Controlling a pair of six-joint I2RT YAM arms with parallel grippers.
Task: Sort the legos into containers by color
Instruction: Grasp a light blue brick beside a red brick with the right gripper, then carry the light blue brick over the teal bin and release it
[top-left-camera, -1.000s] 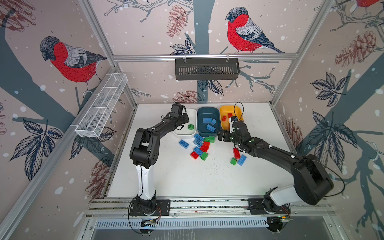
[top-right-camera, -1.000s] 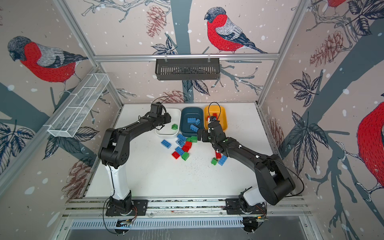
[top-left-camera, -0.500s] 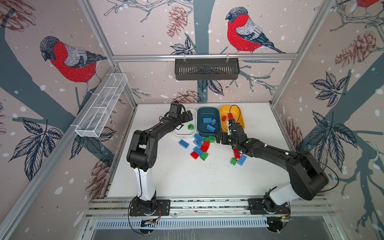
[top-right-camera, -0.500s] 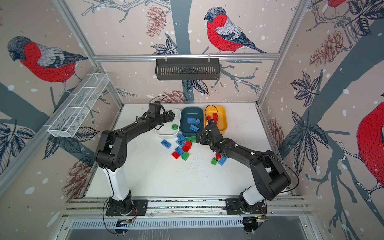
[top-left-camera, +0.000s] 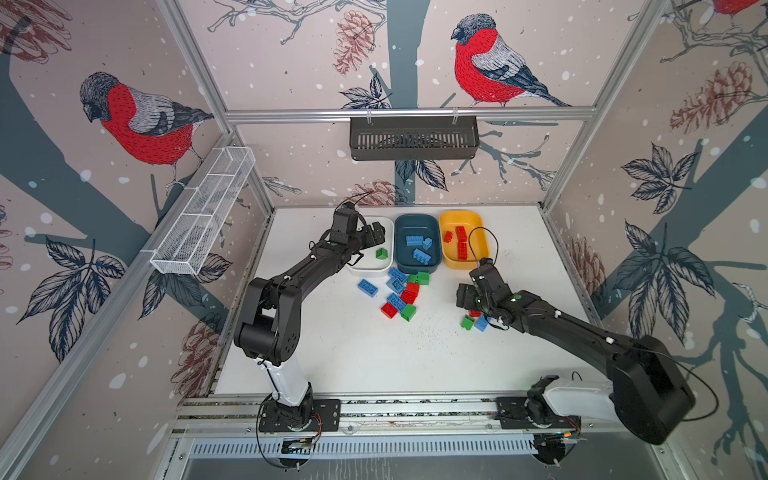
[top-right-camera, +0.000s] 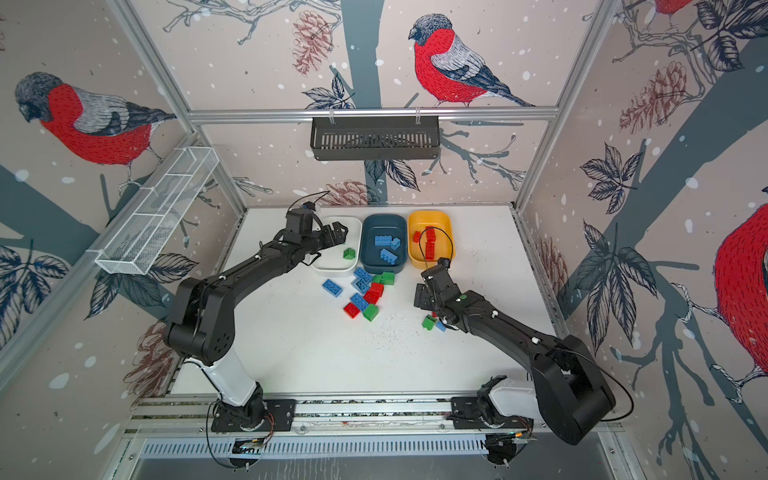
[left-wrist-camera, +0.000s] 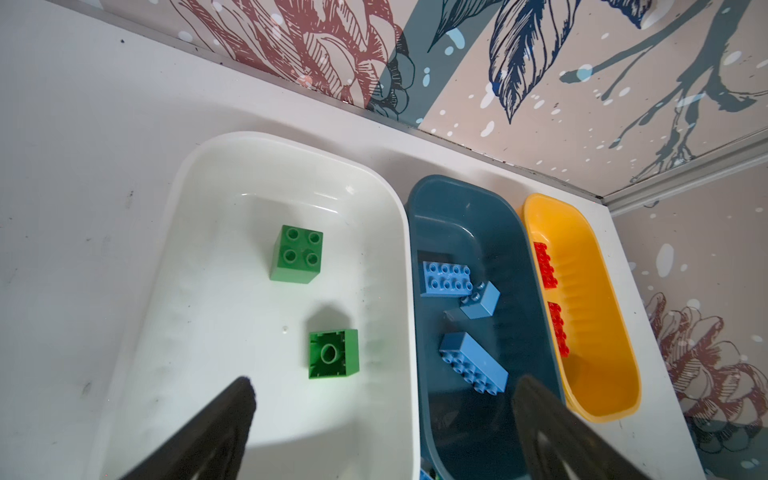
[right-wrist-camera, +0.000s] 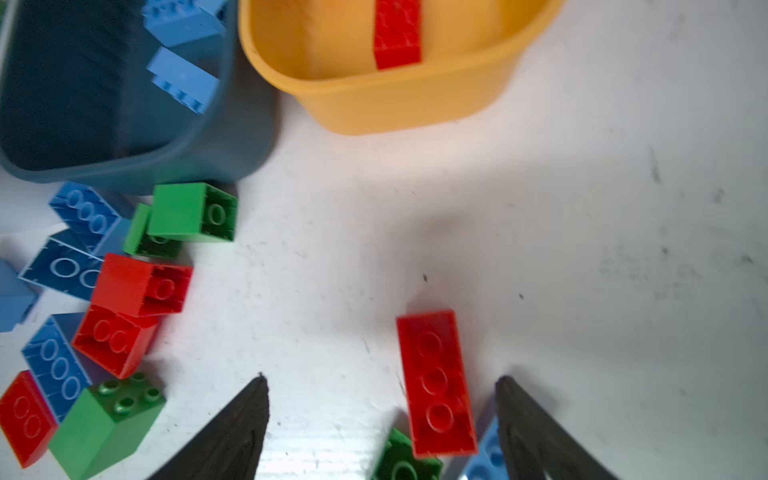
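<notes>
While left tool (left-wrist-camera: 384, 381) and right tool (right-wrist-camera: 383, 379) gape empty, the smooth white tub (left-wrist-camera: 291, 143) holds two square green bricks (left-wrist-camera: 296, 253), teal tub (left-wrist-camera: 457, 208) blue bricks (left-wrist-camera: 446, 278), yellow tub (left-wrist-camera: 602, 332) red bricks (left-wrist-camera: 545, 266).

Both top views: bright, even, diffuse light; soft shadows on white table (top-left-camera: 353, 353). Right wrist view: motion-blurred, red brick (right-wrist-camera: 436, 382) smeared at the edges. Left wrist view: sharp, pale glare on white tub (left-wrist-camera: 232, 316) floor, wide-angle bending at borders.

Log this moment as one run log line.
left gripper: open over white tub, empty | right gripper: open, over red oblong lego on table | white tub: two green legos | loose legos on table
</notes>
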